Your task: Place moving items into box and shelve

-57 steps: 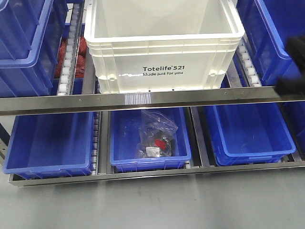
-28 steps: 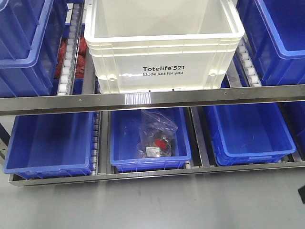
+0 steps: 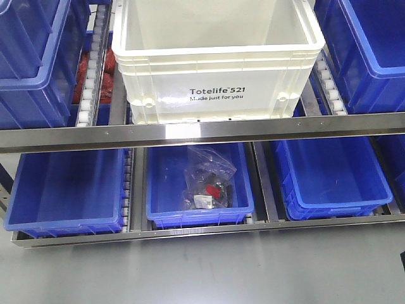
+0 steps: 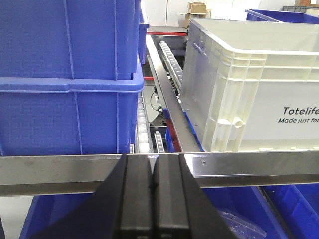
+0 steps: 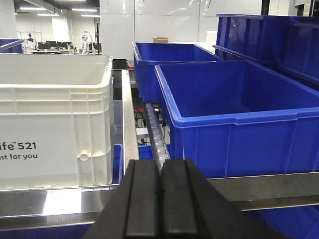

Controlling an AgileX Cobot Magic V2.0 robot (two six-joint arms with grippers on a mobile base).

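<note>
The dark arm that crossed the front view's right edge a second ago has gone, leaving only a sliver at the lower right corner, while the box [image 3: 218, 60] sits unmoved on the upper shelf rail [image 3: 202, 133] between blue bins [image 3: 41, 57]. Both the left fingers [image 4: 153, 199] and right fingers [image 5: 159, 204] are pressed together, holding nothing, facing the rack. The shelving looks finished; the items cannot be seen, the box floor being hidden, so any next move calls for checking inside.
</note>
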